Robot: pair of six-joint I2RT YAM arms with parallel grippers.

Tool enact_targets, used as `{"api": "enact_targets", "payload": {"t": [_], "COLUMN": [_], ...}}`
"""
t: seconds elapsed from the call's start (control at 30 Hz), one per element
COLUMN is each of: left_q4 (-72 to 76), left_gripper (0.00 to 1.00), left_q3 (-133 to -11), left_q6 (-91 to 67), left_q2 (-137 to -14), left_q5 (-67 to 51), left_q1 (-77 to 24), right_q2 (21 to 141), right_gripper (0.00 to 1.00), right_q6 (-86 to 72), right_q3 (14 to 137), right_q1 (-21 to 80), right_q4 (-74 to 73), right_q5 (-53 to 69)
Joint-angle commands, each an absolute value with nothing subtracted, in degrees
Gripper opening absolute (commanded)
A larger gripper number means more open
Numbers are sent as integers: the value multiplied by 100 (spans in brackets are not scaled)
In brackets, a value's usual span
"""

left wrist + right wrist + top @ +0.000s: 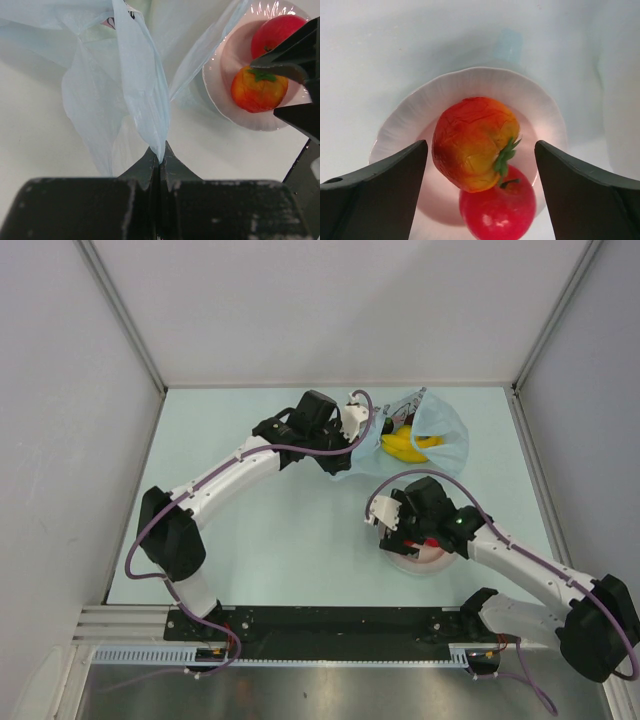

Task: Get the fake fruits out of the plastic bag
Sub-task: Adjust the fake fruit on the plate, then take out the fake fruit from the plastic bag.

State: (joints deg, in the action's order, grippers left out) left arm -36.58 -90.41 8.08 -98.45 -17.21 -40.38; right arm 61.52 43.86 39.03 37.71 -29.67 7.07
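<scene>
My left gripper (159, 159) pinches a fold of the thin light-blue plastic bag (440, 440), so its arm blocks that side. An orange-red fruit (470, 142) and a red fruit (495, 212) crowd the round white plate (547, 117) under my wide-open right gripper (480, 150). I see free pale table (330, 515) between bag and plate.

This is a robotics lab test cell. Plain grey-white partition walls (330, 310), framed by metal profile strips (120, 315), box in a pale-green desk (280, 540) on three sides. A white left arm (230, 478) and a white right arm (520, 560) are bolted to a black base plate (330, 622) at the desk's near edge, with purple cables (130, 558) looping loose. The things on the desk are props: glossy fake fruits (475, 142) on a white plate (540, 110), and a thin plastic bag (445, 435).
</scene>
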Motion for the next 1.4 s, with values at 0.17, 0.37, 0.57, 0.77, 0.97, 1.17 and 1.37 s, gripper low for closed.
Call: {"api": "enact_targets", "payload": {"t": [0.17,0.37,0.57,0.77,0.97,1.17,1.37], "left_q4": [-3612,-3647,-3648,-3630,-3621,-3709,-3770], "left_gripper": [0,1,0,0,0,0,0], "left_q3": [-9097,-9176,-9106,-8947,-8877,-8991,-9035], "left_q6": [800,765,765,861,923,1019,1055], "left_q2": [-9782,-9791,-9616,-9448,-9387,-9334,-9360], "left_q5": [-1925,-1986,-2030,-1969,-1776,-2222,-2259], "left_q1": [-3982,-3981,-3981,-3982,-3981,-3867,-3841], "right_q2": [5729,6739,8207,9403,9913,10397,11046], "right_gripper": [95,75,62,60,62,68,72], "right_q6": [3139,2856,3329,3726,4130,4833,5352], "right_q3": [5307,5808,6126,6521,6802,7022,7461], "right_q1": [3096,2699,2549,2373,2083,1802,1661], "right_q4": [-2586,-1549,-669,-18,229,264,26], "right_q5": [1405,1170,485,-228,-123,-61,97]}}
